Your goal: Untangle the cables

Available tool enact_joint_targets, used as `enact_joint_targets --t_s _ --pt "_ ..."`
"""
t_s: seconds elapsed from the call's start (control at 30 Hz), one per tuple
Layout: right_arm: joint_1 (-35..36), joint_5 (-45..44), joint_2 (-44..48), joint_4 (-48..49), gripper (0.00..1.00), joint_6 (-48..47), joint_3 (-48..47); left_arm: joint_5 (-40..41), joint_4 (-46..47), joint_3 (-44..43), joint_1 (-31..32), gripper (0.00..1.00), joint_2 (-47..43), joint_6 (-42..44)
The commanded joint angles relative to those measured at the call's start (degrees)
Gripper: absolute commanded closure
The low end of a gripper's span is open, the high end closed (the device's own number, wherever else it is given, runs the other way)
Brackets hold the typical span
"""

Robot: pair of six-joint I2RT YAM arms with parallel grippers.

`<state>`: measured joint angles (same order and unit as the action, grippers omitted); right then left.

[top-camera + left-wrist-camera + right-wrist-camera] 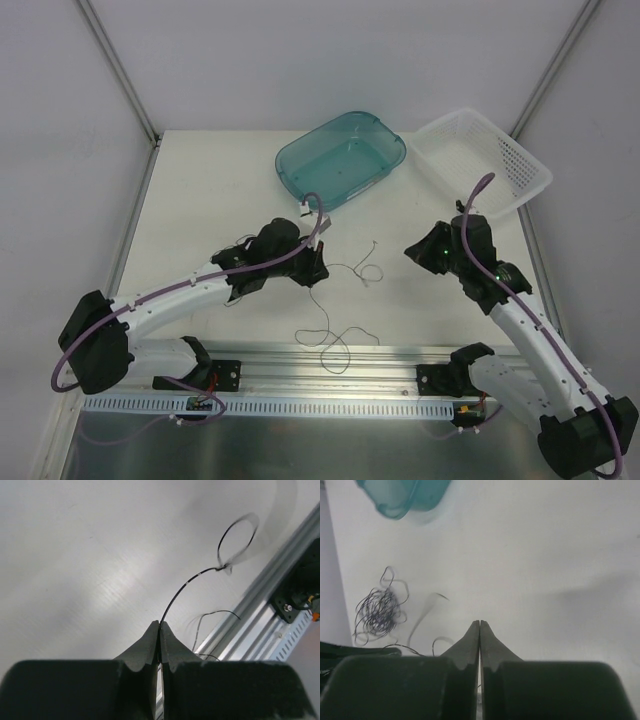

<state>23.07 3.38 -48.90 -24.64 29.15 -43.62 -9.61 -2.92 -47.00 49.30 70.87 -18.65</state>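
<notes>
Mid-table, the left gripper (160, 625) is pressed fully together with one hair-thin dark strand (187, 582) pinched at its tips. The strand arcs away to a small loop close to the aluminium rail (250, 610) at the near edge. The right gripper (480, 624), off to the right and apart from the left one, is likewise closed tip to tip, and nothing can be made out between its fingers.

The cables (377, 612) show as a tight dark bunch at the left of the right wrist view, on the side of the teal bin (400, 495). A few loose loops (366, 272) lie on the white table (200, 200) between the grippers and toward the near rail.

The wire looks almost weightless, springy and set in its curl, and it is thin enough to slip from a pinch. A free end or a stray outer loop is probably the place to take it, since pulling from the middle of the bunch would likely tighten it.

From overhead the bunch cannot be picked out and may sit behind the left arm. Several strands blur to ghosts in both wrist views. Whether the pinched strand runs into the bunch cannot be told.
</notes>
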Motion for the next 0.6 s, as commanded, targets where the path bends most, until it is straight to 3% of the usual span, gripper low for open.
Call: enact_joint_targets --t_s 0.0,0.2,0.3,0.4,0.47,0.57 --pt "-4.5 -6.5 2.2 -3.3 0.99 -3.3 0.7 4.6 -5.0 2.8 -2.9 1.0 -2.6 -2.0" --pt "-9.1 -5.7 3.3 -4.5 0.99 -10.2 0.0 5.2 -5.0 4.7 -5.2 1.0 -5.9 -3.1" --pt "-8.7 6.8 2.2 0.6 0.99 -13.1 0.1 3.1 -4.9 3.6 -5.4 1.0 -5.9 -3.0" --pt "-4.5 12.3 0.1 5.5 0.89 -13.1 1.0 1.3 -4.8 1.7 -5.4 1.0 -4.3 -4.3" --pt "0.3 12.0 -0.8 8.5 0.75 -12.1 2.7 0.5 -4.6 0.9 -5.4 1.0 -2.8 -5.9" --pt "5.6 12.0 -2.0 16.1 0.69 -10.1 6.0 -1.3 -4.4 -0.7 -5.4 1.0 -1.4 -8.7"
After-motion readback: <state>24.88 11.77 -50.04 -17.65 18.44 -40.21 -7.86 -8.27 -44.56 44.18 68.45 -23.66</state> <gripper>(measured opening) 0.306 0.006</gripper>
